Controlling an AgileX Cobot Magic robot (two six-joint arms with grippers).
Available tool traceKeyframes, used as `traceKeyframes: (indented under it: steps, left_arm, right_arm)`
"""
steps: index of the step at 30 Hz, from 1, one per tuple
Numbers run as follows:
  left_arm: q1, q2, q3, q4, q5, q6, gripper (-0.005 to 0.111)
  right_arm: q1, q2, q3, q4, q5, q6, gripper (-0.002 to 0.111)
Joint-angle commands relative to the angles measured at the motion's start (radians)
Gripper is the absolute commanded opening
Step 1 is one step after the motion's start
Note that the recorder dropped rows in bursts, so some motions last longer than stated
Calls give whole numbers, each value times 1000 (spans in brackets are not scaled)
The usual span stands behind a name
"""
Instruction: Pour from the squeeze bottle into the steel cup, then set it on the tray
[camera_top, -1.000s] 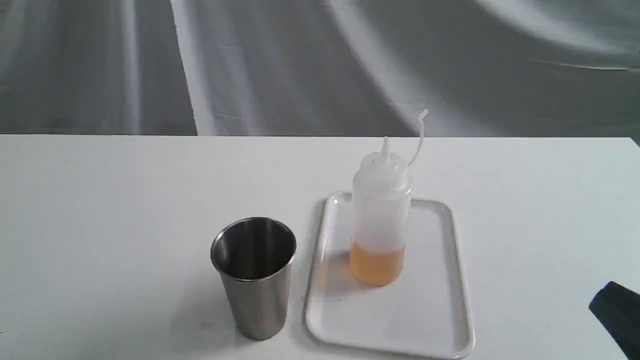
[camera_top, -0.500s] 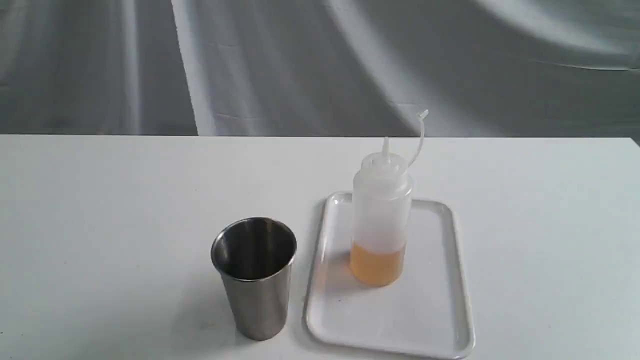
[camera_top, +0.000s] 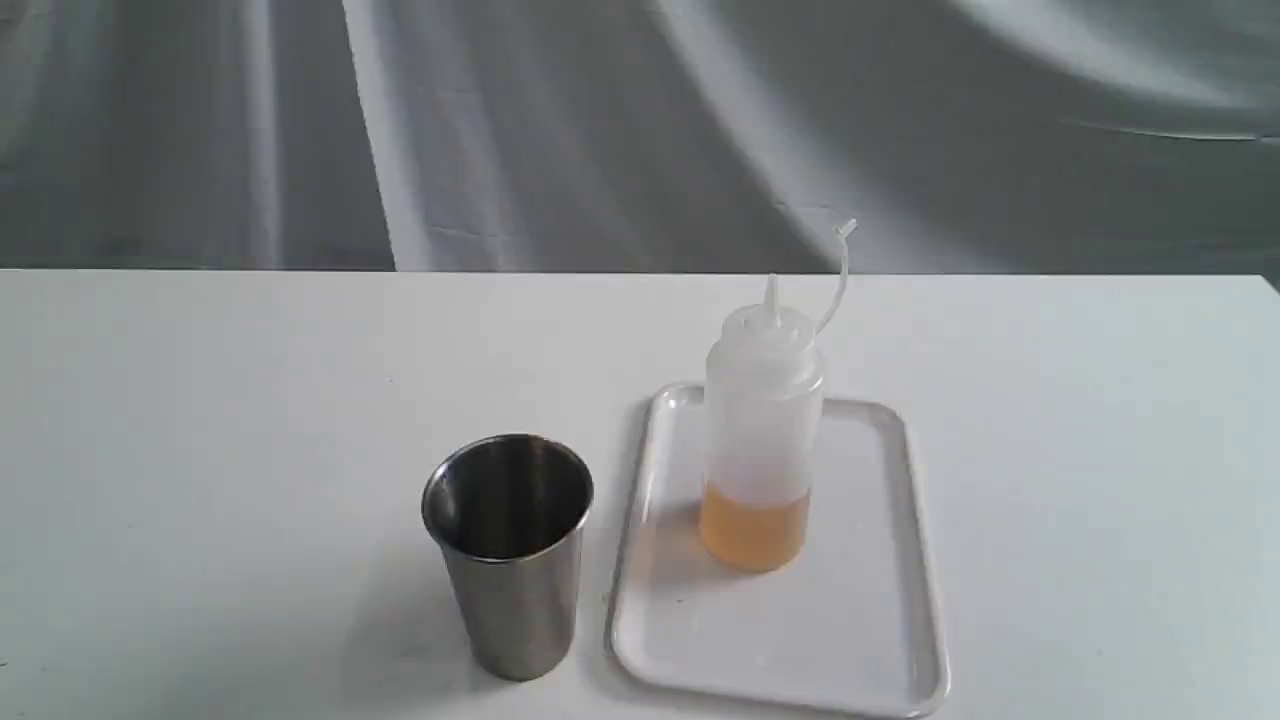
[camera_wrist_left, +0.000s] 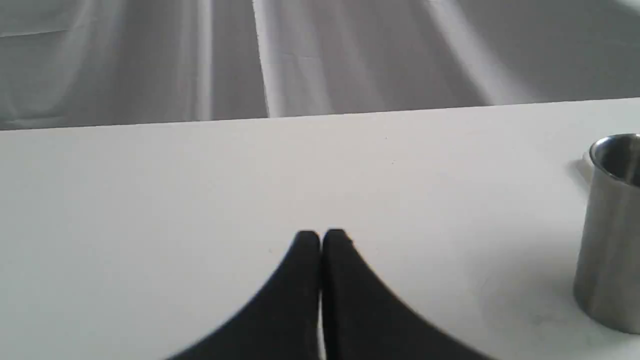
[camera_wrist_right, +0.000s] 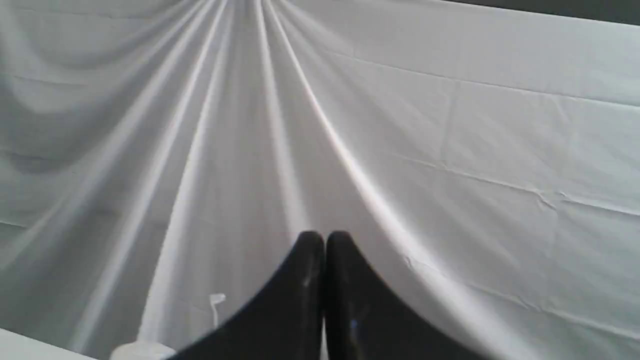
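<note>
The squeeze bottle (camera_top: 762, 430) stands upright on the white tray (camera_top: 860, 640), amber liquid at its bottom, cap strap curling up to the right. Just left of the tray stands the steel cup (camera_top: 510, 555); its side also shows in the left wrist view (camera_wrist_left: 610, 235). Neither gripper appears in the exterior view. My left gripper (camera_wrist_left: 321, 236) is shut and empty, low over bare table, well apart from the cup. My right gripper (camera_wrist_right: 325, 236) is shut and empty, facing the backdrop; the bottle's top (camera_wrist_right: 140, 350) and strap tip (camera_wrist_right: 217, 300) peek in beside it.
A white table (camera_top: 200, 450) carries everything; its far edge meets a draped grey cloth backdrop (camera_top: 600, 130). Bare table surface lies left of the cup and right of the tray.
A dark part of the right arm at the exterior view's lower right edge one second ago has withdrawn out of sight. Bottle, cup and tray have not moved.
</note>
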Motion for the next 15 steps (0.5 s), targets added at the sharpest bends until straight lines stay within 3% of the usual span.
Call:
traceKeyframes:
  steps: [1, 6, 15]
  left_arm:
    - [2, -3, 4, -1, -8, -4, 0]
    - [2, -3, 4, -1, -8, -6, 0]
    - [2, -3, 4, -1, -8, -6, 0]
  right_arm:
    - [-68, -14, 4, 5, 65, 42, 0]
    - [-129, -14, 4, 7, 193, 97, 0]
    - [-127, -14, 4, 17, 441, 146, 0]
